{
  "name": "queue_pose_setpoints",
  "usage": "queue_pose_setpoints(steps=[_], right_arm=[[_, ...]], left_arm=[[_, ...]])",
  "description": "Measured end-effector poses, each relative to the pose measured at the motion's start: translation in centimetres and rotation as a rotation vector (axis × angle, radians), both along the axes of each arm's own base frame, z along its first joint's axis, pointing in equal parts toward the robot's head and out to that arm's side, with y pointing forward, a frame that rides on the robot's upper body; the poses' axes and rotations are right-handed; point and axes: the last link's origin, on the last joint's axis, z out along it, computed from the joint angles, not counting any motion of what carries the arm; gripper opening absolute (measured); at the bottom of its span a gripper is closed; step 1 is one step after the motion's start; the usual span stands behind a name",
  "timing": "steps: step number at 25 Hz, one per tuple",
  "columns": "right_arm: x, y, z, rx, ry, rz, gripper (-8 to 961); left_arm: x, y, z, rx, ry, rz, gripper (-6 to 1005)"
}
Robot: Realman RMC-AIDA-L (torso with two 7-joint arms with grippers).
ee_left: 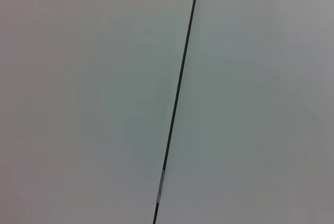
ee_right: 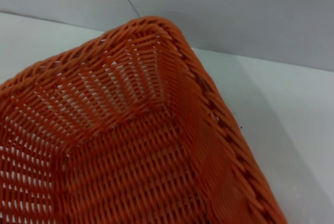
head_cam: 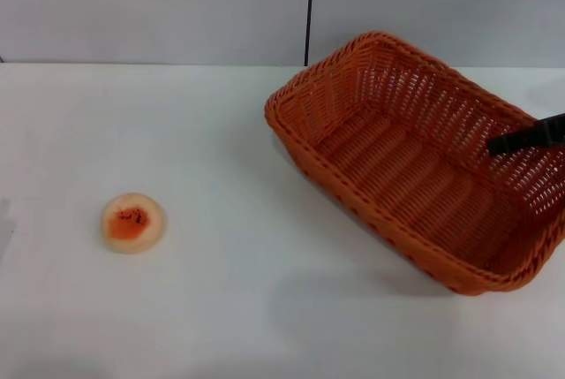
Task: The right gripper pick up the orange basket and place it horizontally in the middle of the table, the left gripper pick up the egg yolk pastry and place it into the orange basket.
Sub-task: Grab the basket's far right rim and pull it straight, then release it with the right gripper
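The orange basket (head_cam: 415,167) sits on the right half of the white surface (head_cam: 221,308), turned at an angle so its long sides run diagonally, one corner toward the back wall and another near the front right edge. It looks empty inside, just woven bottom and slatted sides.

All that shows of the right end effector (head_cam: 528,135) in the head view is a black finger poking in from the right edge, over the basket's far right rim area. Can't tell how far open it is or whether it has actually got hold of the rim. The right wrist view is basically filled with the basket's inner corner (ee_right: 130,130) and braided rim, very close up.

The egg yolk pastry (head_cam: 132,222) rests on the left side of the surface, well apart from the basket, orange-red centre facing up.

The left end effector isn't visible anywhere; its wrist camera only sees a pale wall with a thin dark seam (ee_left: 177,98).
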Motion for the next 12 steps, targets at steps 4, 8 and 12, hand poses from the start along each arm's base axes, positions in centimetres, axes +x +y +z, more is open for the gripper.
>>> queue_pose_setpoints(steps=[4, 8, 12], right_arm=[[0.01, 0.11, 0.07, 0.012, 0.0, 0.001, 643], [-0.13, 0.17, 0.24, 0.026, -0.008, 0.033, 507], [-0.92, 0.33, 0.31, 0.027, -0.004, 0.117, 315]], left_arm=[[0.02, 0.02, -0.02, -0.001, -0.002, -0.001, 731], [0.05, 0.11, -0.02, -0.001, -0.003, -0.003, 728], [0.05, 0.12, 0.02, 0.001, -0.003, -0.003, 724]])
